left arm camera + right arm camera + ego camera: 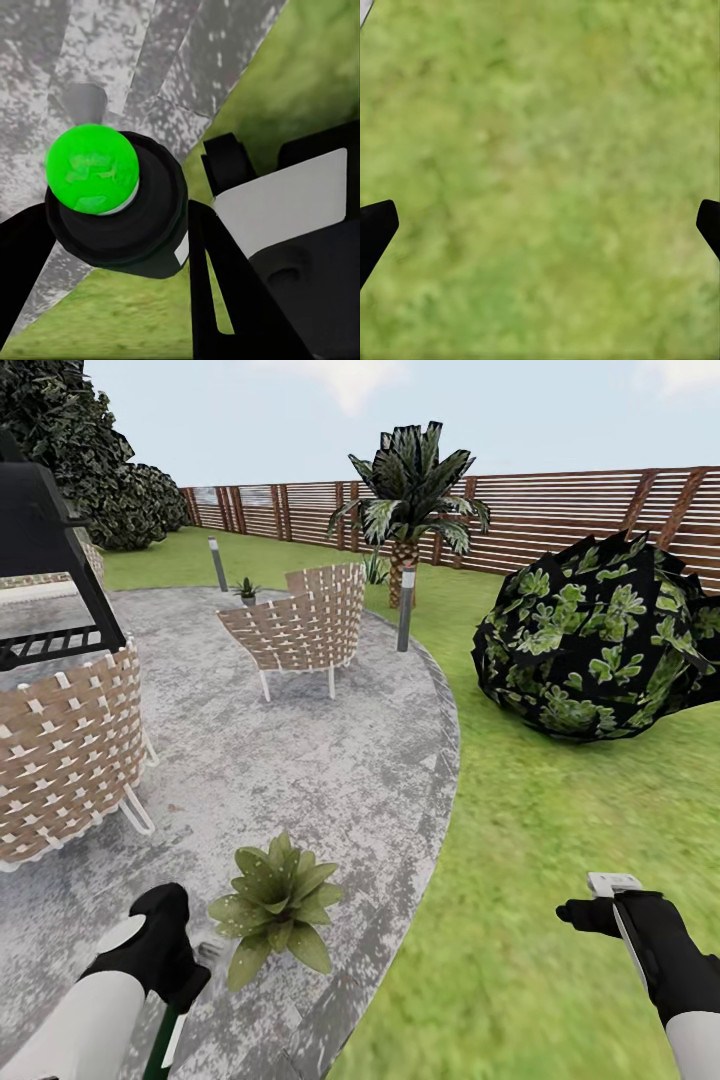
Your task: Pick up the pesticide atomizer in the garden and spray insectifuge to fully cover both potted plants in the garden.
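**Atomizer in our left gripper, beside the rosette**

Our left gripper is clamped on the pesticide atomizer, just at 8 o'clock of a potted plant on the patio. Our right gripper hangs wide apart over lawn, holding nothing.

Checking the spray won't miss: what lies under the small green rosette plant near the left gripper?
The small green rosette plant sits on the grey mottled paved patio; its leaves cover any pot or base.
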